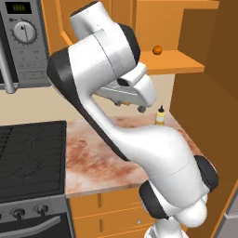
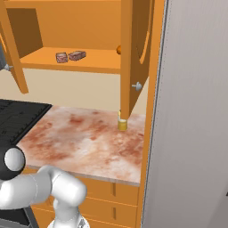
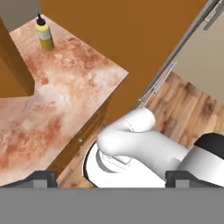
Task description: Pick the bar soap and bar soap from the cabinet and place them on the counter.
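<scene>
I see both bar soaps on the cabinet shelf (image 2: 95, 60) in the right base view: the left bar soap (image 2: 62, 57) and the right bar soap (image 2: 77, 55) lie just beside each other, near the shelf's left part, pale tops up. The right one's long axis runs roughly along the shelf, slanting slightly up to the right; the left one looks squarer from here, so I cannot tell its long axis. Neither carries any writing I can read.

The cabinet (image 1: 186, 28) stands open; its door (image 2: 133, 58) with a small silver knob (image 2: 137, 86) hangs edge-on to the right of the soaps. A small orange ball (image 1: 157, 49) sits on the shelf in the left base view, well apart from the soaps.

Below, the counter (image 2: 84, 138) holds a yellow bottle (image 1: 160, 116) with a dark cap, upright near the back right corner; its label is unreadable. Left of the counter is the black stove top (image 1: 30, 158), with a microwave (image 1: 23, 42) above whose display is too blurred to read.

My gripper (image 3: 112, 178) points down past the counter edge toward the wooden floor (image 3: 183, 109), its two fingertips (image 3: 43, 178) spread wide apart with nothing between them.
</scene>
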Motion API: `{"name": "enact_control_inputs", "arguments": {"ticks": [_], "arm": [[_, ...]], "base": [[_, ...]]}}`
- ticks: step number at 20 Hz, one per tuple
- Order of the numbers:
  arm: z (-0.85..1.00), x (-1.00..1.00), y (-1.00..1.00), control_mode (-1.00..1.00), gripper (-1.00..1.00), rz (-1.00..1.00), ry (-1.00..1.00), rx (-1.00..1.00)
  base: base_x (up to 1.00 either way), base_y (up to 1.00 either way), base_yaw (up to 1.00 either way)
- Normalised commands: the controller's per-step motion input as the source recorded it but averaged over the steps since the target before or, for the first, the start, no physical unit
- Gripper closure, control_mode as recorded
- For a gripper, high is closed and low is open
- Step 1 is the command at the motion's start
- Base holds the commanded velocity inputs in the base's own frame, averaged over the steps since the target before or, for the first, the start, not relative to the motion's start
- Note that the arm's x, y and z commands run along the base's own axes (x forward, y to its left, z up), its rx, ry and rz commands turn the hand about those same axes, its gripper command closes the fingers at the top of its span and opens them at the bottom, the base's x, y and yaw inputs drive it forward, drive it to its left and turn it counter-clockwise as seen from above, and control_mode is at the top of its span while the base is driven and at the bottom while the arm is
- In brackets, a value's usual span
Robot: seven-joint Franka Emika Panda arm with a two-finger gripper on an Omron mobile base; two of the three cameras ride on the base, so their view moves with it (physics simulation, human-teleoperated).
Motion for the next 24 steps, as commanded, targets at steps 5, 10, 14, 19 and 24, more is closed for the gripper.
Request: {"name": "enact_control_inputs", "arguments": {"ticks": [5,10,14,19,24], "arm": [[0.0,-0.47,-0.61,-1.0,-1.0,0.09,0.01,0.42],[0.0,-0.41,-0.65,-1.0,-1.0,0.08,-0.01,0.43],[0.02,0.01,-0.68,-1.0,-1.0,0.0,-0.01,0.42],[0.0,0.3,-0.46,-1.0,-1.0,-0.04,0.0,0.4],[0.0,0.73,0.02,-1.0,-1.0,-0.02,0.1,0.13]], "base": [[0.0,0.0,0.0],[0.0,0.0,0.0],[0.0,0.0,0.0],[0.0,0.0,0.0],[0.0,0.0,0.0]]}}
